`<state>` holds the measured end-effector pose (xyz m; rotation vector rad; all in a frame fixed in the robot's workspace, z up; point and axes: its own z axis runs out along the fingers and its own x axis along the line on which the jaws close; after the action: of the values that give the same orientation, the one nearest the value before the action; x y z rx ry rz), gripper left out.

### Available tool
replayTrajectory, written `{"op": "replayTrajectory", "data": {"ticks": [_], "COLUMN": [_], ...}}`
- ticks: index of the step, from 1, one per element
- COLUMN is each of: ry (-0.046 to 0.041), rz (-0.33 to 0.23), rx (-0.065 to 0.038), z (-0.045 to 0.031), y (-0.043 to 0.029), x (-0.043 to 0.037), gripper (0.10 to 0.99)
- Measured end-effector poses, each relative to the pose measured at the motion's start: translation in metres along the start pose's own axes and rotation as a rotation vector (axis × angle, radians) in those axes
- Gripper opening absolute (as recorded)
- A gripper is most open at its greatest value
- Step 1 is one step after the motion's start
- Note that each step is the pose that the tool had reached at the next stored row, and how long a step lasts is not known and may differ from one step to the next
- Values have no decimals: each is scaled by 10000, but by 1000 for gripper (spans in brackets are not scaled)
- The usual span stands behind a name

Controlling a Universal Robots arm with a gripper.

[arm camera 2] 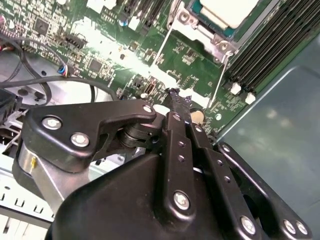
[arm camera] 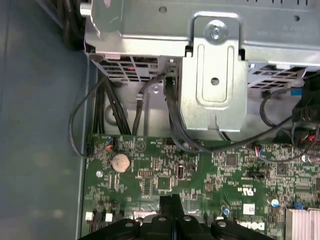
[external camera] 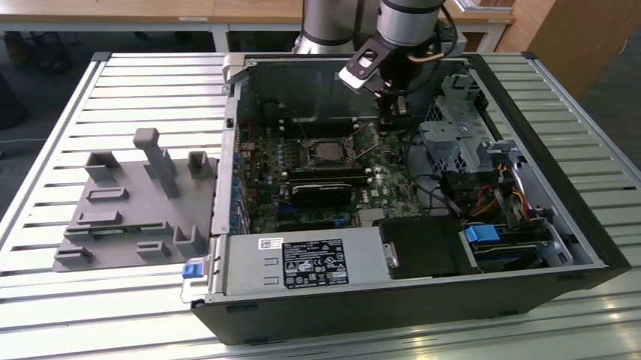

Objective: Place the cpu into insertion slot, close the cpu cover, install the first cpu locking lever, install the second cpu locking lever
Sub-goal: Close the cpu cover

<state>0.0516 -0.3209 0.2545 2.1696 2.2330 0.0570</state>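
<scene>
The cpu (arm camera 2: pixel 227 10) shows its pale face inside the insertion slot (external camera: pixel 326 152) on the green motherboard. The silvery cpu cover (arm camera 2: pixel 216 39) lies flat around the chip. Two thin wire locking levers (arm camera 2: pixel 162 47) (arm camera 2: pixel 218 82) slant away from the socket's sides; one lever (external camera: pixel 368 154) stands out toward the exterior view's right of the socket. My gripper (external camera: pixel 394 109) hangs over the board at the back of the case, beyond the socket and apart from it. Its black fingers (arm camera 2: pixel 175 107) are pressed together with nothing between them, tips just above the board in both wrist views (arm camera: pixel 170 202).
A power supply box (external camera: pixel 300 262) fills the case's near side. The metal drive cage (arm camera: pixel 215 75) with black cables (arm camera: pixel 170 120) stands close by the gripper. Long black memory slots (arm camera 2: pixel 260 50) run beside the socket. A grey fixture (external camera: pixel 130 202) sits on the slatted table.
</scene>
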Motion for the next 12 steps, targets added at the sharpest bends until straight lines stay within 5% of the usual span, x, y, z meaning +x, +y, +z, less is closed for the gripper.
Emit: {"op": "replayTrajectory", "data": {"ticks": [12], "ry": [2], "rz": [-1], "rx": [-1], "z": [78], "y": [120], "x": [42], "gripper": [110]}}
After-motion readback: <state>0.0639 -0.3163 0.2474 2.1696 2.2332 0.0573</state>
